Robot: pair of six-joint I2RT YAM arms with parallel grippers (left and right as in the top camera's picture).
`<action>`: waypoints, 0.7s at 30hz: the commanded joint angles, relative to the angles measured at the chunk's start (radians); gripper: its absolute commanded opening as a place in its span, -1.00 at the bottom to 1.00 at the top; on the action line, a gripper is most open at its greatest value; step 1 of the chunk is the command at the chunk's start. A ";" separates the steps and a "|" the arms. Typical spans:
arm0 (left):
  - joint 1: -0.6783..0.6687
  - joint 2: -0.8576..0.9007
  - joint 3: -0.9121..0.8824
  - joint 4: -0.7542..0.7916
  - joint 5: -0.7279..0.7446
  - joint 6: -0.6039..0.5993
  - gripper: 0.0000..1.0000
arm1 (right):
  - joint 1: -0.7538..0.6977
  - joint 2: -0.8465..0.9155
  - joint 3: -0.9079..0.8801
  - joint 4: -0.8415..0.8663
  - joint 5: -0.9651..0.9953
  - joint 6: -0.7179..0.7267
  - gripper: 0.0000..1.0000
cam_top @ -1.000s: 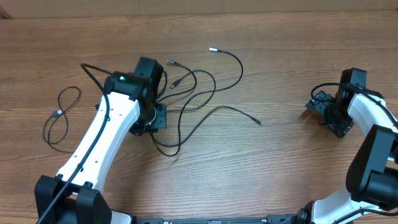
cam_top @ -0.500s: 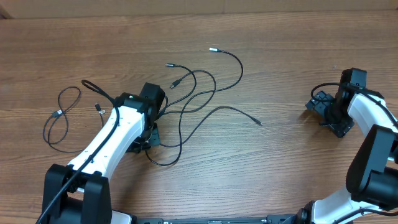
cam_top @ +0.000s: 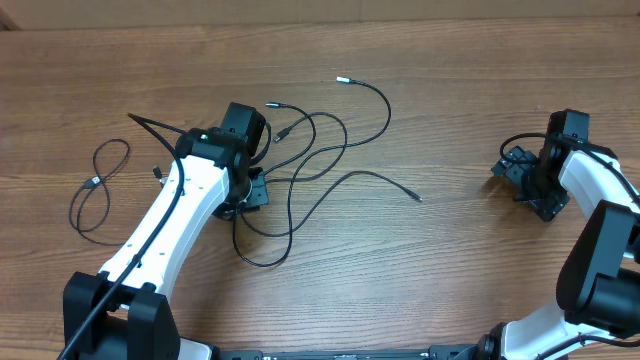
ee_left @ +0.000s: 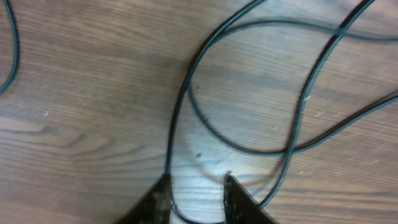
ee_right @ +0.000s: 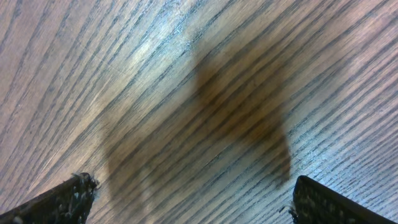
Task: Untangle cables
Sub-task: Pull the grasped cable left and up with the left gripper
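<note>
Near the table's (cam_top: 470, 290) left edge, one separate looped cable (cam_top: 91, 182), lying free. Just right of it, left gripper (ee_left: 199, 194) low over the tangle's left side, fingertips narrowly parted, the strands lying on the table below them, unclamped. Mid-table, tangled cables (cam_top: 345, 135): thin black crossing loops, plug tips toward the far edge. By the right edge, right gripper (ee_right: 194, 190) spread wide, well apart.

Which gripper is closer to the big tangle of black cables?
Left. The left gripper is right over the tangle of cables, with no strand between its fingers. The right gripper sits far off to the side over bare table.
</note>
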 commanded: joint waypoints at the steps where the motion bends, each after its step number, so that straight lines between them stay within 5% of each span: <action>1: 0.000 0.006 0.013 0.034 0.065 0.000 -0.75 | -0.001 0.000 -0.005 0.006 0.000 0.008 1.00; 21: -0.016 0.011 -0.294 0.306 -0.044 -0.036 -0.52 | -0.001 0.000 -0.005 0.006 0.000 0.008 1.00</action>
